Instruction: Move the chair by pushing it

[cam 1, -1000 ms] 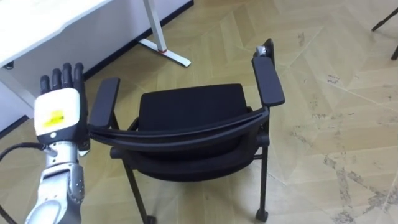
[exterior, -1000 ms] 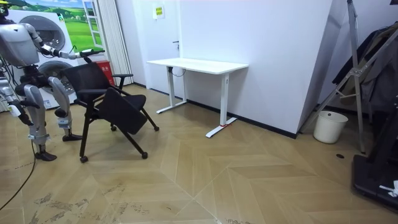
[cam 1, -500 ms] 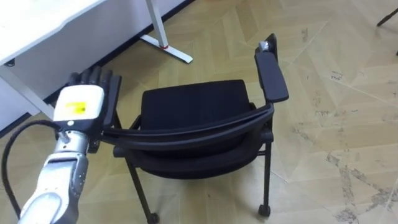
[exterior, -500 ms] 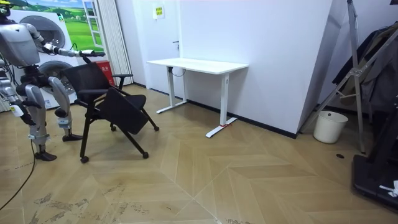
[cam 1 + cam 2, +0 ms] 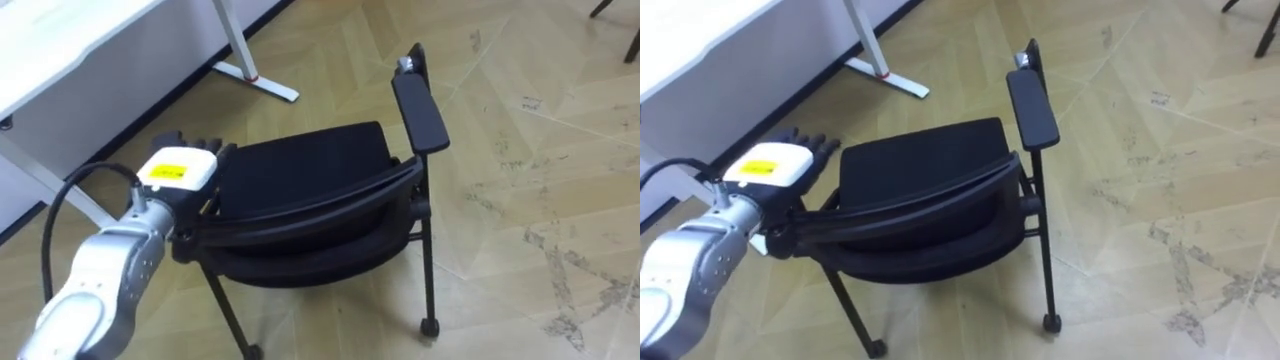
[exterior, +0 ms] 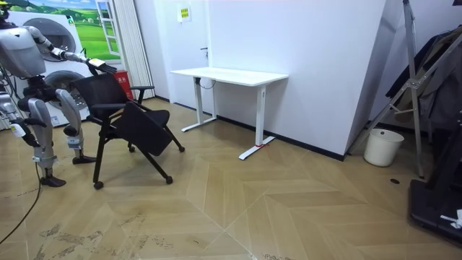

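A black chair (image 5: 300, 165) with two armrests stands just in front of me, its back toward me and its seat toward the white desk (image 5: 60, 40). My left hand (image 5: 180, 170) lies over the chair's left armrest, at the left end of the curved backrest (image 5: 330, 205). Its fingers (image 5: 205, 150) are straight and point forward. The right eye view shows the same hand (image 5: 775, 162) and chair (image 5: 920, 155). In the room view I stand upright behind the chair (image 6: 108, 90), left arm stretched out to it. My right hand (image 6: 19, 130) hangs at my side.
The desk's foot (image 5: 258, 82) rests on the wooden floor just past the chair's left front. The desk (image 6: 231, 74) stands against the white wall. A white bin (image 6: 382, 146) and a dark rack (image 6: 426, 87) are at the room view's right.
My left hand has moved forward and to the right, from beside the left armrest to on top of it at the backrest's end. The eye view has shifted slightly; the chair stays about in place.
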Available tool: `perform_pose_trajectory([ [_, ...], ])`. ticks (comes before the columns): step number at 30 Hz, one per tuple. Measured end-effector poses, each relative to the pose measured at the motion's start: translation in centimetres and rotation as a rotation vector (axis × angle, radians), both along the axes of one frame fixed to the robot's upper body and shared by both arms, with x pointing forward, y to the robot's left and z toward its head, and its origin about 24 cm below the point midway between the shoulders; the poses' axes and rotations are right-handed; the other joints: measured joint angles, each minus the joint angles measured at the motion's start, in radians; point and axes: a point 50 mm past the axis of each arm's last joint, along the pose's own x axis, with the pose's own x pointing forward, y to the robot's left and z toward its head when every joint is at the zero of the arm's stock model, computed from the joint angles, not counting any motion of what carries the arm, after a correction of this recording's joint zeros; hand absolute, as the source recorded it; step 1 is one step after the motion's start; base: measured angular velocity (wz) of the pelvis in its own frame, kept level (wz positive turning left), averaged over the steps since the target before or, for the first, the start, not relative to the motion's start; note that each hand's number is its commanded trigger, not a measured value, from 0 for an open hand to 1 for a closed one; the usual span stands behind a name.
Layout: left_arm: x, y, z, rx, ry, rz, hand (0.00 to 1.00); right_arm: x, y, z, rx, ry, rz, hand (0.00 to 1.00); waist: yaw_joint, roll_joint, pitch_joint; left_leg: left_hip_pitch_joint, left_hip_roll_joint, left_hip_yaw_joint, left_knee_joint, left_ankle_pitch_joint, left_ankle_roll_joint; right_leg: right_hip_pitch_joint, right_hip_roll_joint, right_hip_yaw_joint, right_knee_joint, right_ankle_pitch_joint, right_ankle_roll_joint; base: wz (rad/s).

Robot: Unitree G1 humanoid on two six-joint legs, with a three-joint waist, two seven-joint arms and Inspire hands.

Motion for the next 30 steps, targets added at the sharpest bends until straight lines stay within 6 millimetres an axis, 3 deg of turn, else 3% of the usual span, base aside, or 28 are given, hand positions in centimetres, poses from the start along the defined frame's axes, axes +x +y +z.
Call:
perform_pose_trajectory([
  [8,0.4,-1.2,2.6,-0.077,0.016,-0.074,0.0,-0.6,-0.3,0.0,-0.001,0.006,-0.049,0.0,0.0,0.0,0.0004,-0.027,0.0,-0.01,0.017,0.0,0.0,-0.015,0.0,0.001,0.0,0.0,0.0,0.02],
  [11,0.4,-1.3,3.0,-0.081,0.023,-0.087,0.0,-0.7,-0.3,0.0,0.002,0.01,-0.051,0.0,0.004,0.001,0.0002,-0.027,0.0,-0.01,0.017,0.0,0.0,-0.017,0.0,0.005,0.002,0.0,0.0,-0.01],
  [13,0.4,-1.2,3.0,-0.08,0.036,-0.084,0.0,-0.8,-0.2,-0.1,0.002,0.012,-0.052,0.0,0.0,-0.008,0.0059,-0.027,0.0,-0.01,0.018,-0.001,0.001,-0.017,0.0,0.007,0.003,0.0,0.0,0.0],
  [15,0.4,-1.2,3.0,-0.082,0.041,-0.083,0.0,-0.9,-0.2,-0.1,0.001,0.014,-0.054,0.0,-0.001,-0.007,0.0057,-0.027,0.0,-0.01,0.018,-0.001,0.002,-0.017,0.0,0.011,0.004,0.0,0.0,0.0],
  [19,0.4,0.1,0.7,-0.08,0.155,-0.013,0.0,-1.1,0.0,-0.2,0.007,0.022,-0.052,0.0,-0.002,-0.011,0.0085,-0.011,0.0,-0.003,0.015,-0.002,0.003,-0.008,0.001,0.024,0.004,0.0,0.0,-0.07],
  [21,-0.3,1.0,-1.9,-0.102,0.26,0.059,0.0,-1.1,-0.1,-0.2,0.006,0.02,-0.06,0.0,-0.015,-0.012,0.0085,-0.005,0.001,0.014,0.015,-0.002,0.003,-0.007,0.0,0.032,0.004,0.0,0.0,-0.1],
  [27,-0.3,2.5,-3.8,-0.126,0.315,0.16,0.0,-1.2,0.0,-0.2,0.011,0.037,-0.059,0.0,-0.028,-0.017,0.0089,0.045,0.003,0.045,-0.009,-0.002,0.003,0.014,0.0,0.065,0.006,-0.002,0.003,-0.16],
  [30,-0.2,3.0,-4.2,-0.121,0.339,0.188,0.0,-1.4,-0.1,-0.2,0.006,0.067,-0.04,0.0,-0.034,-0.028,0.0054,0.061,0.003,0.059,-0.01,-0.002,0.003,0.019,-0.001,0.082,0.006,-0.008,0.004,-0.13],
])
